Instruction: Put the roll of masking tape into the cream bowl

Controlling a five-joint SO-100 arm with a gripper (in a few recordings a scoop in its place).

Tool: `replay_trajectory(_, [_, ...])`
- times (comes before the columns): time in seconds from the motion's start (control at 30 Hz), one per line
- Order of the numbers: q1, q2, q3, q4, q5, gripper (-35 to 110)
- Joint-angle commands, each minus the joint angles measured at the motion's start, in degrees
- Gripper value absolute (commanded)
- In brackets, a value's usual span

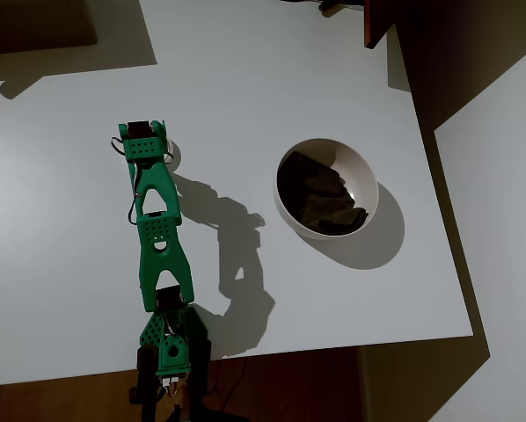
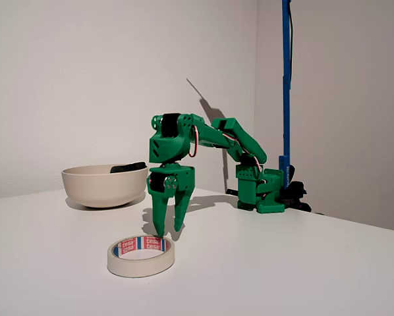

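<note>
The roll of masking tape (image 2: 141, 255) lies flat on the white table, an off-white ring with red print inside its core. In the overhead view only a pale sliver of the roll (image 1: 172, 156) shows beside the arm's head. My green gripper (image 2: 168, 230) points straight down just behind the roll, its tips close to the table and apart from the tape, open by a narrow gap with nothing between the fingers. From above, the gripper (image 1: 147, 141) is at the upper left. The cream bowl (image 1: 367, 180) stands to its right, dark inside; in the fixed view the bowl (image 2: 105, 187) is at the back left.
The arm's base (image 1: 168, 352) sits at the table's near edge in the overhead view. A blue upright pole (image 2: 286, 85) rises behind the base. A dark reddish object (image 1: 377, 22) juts over the table's top edge. The table edge (image 1: 439, 229) runs just right of the bowl.
</note>
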State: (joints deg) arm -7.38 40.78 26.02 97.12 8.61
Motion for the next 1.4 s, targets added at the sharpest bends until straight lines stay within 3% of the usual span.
replay_trajectory(0.0, [-1.2, 2.2, -3.7, 0.1, 1.1, 13])
replay_trajectory(1.03, [3.3, -4.2, -3.9, -1.8, 0.4, 10])
replay_trajectory(1.2, [2.5, -5.7, -3.9, -1.6, 0.8, 5])
replay_trajectory(1.27, [2.2, -5.5, -3.9, -1.6, 1.2, -8])
replay_trajectory(1.37, [1.5, -5.0, -3.9, -1.1, 1.8, -8])
